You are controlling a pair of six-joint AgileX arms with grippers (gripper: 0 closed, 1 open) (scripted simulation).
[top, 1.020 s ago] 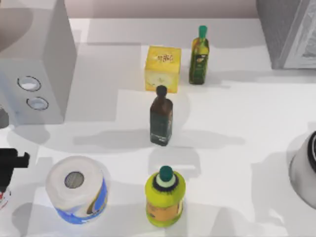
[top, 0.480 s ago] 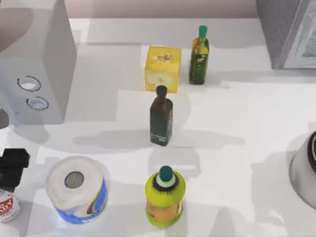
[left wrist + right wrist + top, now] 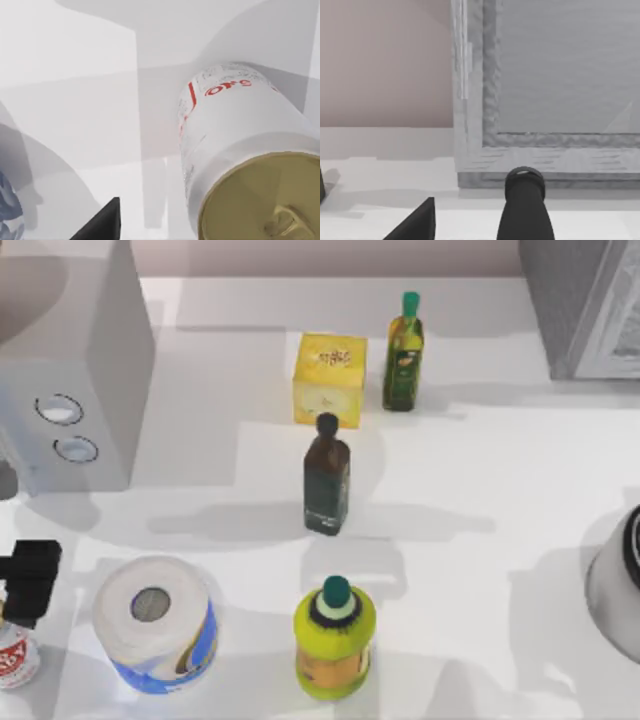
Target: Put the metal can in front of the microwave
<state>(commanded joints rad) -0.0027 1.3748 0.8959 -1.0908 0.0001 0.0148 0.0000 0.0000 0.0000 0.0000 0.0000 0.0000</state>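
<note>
Metal can stands upright at the table's near-left corner, about eight o'clock from the centre, its red-marked white side and dull gold top close in the left wrist view; the left gripper hangs just above and behind it, and whether its fingers touch or have let go of the can I cannot tell; at three o'clock from the can sits a toilet-paper roll in blue wrap, and further along a yellow-green bottle with a teal cap; at twelve o'clock from the can rises the microwave, its two dials facing the can; mid-table stands a dark brown bottle; behind it a yellow box and an olive-oil bottle; the right arm is parked at the right edge; a speckled grey appliance fills the far-right corner.
</note>
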